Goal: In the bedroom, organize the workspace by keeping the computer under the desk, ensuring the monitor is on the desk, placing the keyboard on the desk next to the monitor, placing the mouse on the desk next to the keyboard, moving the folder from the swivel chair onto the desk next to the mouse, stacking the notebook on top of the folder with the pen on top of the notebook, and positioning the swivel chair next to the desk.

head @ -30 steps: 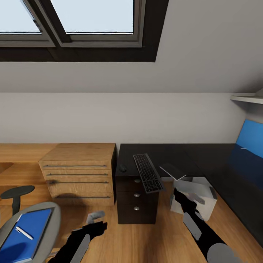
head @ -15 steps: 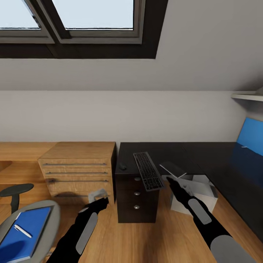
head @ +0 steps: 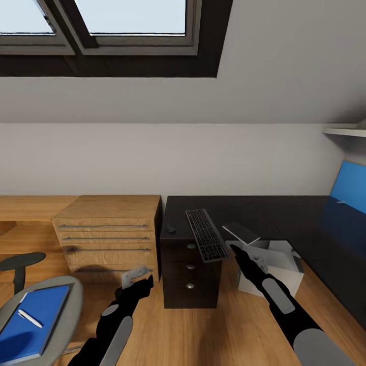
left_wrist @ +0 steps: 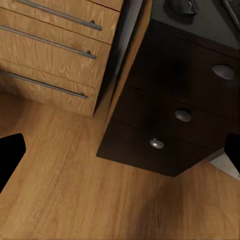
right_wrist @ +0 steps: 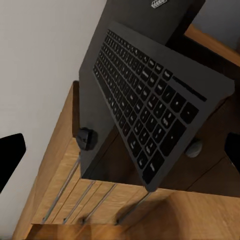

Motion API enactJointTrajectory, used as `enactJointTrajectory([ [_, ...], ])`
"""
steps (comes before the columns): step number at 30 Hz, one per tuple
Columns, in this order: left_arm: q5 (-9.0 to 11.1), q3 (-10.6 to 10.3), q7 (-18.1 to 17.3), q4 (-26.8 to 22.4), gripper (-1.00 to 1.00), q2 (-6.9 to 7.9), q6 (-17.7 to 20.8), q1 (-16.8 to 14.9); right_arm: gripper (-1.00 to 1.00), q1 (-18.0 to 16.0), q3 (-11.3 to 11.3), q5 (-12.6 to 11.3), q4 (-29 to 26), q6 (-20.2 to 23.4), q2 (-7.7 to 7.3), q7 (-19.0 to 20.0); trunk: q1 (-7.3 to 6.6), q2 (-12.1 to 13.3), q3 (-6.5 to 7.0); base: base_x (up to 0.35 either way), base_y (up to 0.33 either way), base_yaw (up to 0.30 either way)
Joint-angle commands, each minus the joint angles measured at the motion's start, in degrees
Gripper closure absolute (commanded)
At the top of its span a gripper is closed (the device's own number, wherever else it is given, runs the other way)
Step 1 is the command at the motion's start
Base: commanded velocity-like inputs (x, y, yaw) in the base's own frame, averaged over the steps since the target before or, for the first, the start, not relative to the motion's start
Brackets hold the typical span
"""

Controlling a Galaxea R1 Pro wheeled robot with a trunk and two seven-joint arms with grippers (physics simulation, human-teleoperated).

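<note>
Head view: keyboard [head: 206,235] lies on the black worktop [head: 264,216], its near end overhanging the front edge above the drawers [head: 190,277]; mouse [head: 170,229] sits just beside it toward the light-wood chest [head: 108,236]. Grey computer [head: 274,267] stands on the floor under the worktop. Blue folder [head: 31,322] rests on the swivel chair [head: 68,315] seat, pen [head: 29,318] on top of it. Right gripper [head: 237,251] points at the keyboard's near end; left gripper [head: 140,279] hangs low by the chest. Left wrist view: drawer knobs, chest front, wood floor; jaws spread wide, nothing between them. Right wrist view: keyboard [right_wrist: 150,105] close ahead, mouse [right_wrist: 85,138] beyond; jaws released, parted. Judgement: keyboard is light, stiff and thin, and could slide on the smooth top; best taken across the overhanging near edge.
</note>
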Motion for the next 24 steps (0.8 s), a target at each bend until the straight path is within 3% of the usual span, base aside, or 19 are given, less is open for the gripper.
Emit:
enactJointTrajectory([
  [1, 0.52, -0.09, 0.49, -0.36, -1.00, 0.10, 0.46, 0.12, -1.00, -0.04, 0.17, -0.41, 0.00, 0.06, -0.07, 0.15, 0.23, -0.45, -0.25, 0.000, 0.000, 0.000],
  [8, 0.87, -0.10, 0.52, -1.13, -1.00, 0.42, 1.53, 0.61, -1.00, -0.03, 0.17, -0.40, 0.13, -0.22, -0.01, 0.41, 1.76, -3.26, -1.51, 0.000, 0.000, 0.000],
  [11, 2.47, -0.03, 0.50, -1.23, -1.00, 0.57, 2.05, 0.67, -1.00, -0.03, 0.19, -0.38, 1.22, -0.47, 0.08, 0.45, 2.42, -4.46, -2.04, 0.000, 0.000, 0.000],
  [16, 8.96, 0.33, 0.48, -1.32, -1.00, 0.80, 7.37, 0.70, -1.00, -0.03, 0.10, -0.40, 3.41, -1.02, 0.03, 1.05, 3.52, -6.47, -2.94, 0.000, 0.000, 0.000],
  [20, 10.63, 0.57, 0.45, -1.33, -1.00, 0.86, 10.74, 0.70, -1.00, -0.03, 0.03, -0.40, 3.91, -0.91, -0.06, 1.23, 4.40, -8.07, -3.66, 0.000, 0.000, 0.000],
  [24, 11.05, 0.39, 0.39, -1.33, -1.00, 0.81, 11.85, 0.71, -1.00, -0.03, -0.05, -0.50, 4.09, -0.63, -0.37, 1.17, 5.28, -9.68, -4.38, 0.000, 0.000, 0.000],
])
